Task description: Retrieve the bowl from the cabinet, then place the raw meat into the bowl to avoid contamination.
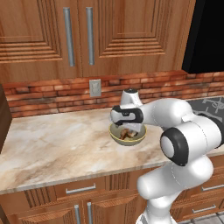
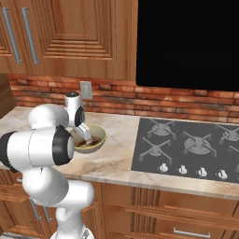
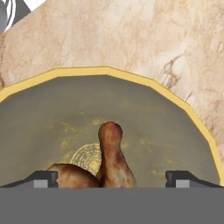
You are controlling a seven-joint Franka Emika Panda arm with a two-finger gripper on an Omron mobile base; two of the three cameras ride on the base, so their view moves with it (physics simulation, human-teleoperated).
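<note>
Dark fingertips (image 3: 43, 178) of the gripper (image 3: 112, 179) stand spread wide, clear of the raw meat (image 3: 113, 157) lying between them; nothing is held. Meat rests inside the bowl (image 3: 144, 113), gripper directly above. Bowl sits on the marble counter (image 1: 57, 144), cooktop (image 2: 186, 147) just beside. Closed cabinet (image 1: 78, 35) hangs above the brick backsplash (image 1: 52, 94).

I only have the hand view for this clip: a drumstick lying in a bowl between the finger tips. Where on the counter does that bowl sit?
Observer: The bowl sits on the marble counter, left of the stovetop.
Operator: Anything behind it?
Observer: A brick backsplash with a wall outlet.
Operator: Is the cabinet shut?
Observer: Yes, the cabinet doors above are closed.
Operator: Does the gripper hold the drumstick?
Observer: No; the gripper is open and the drumstick lies free.
</note>
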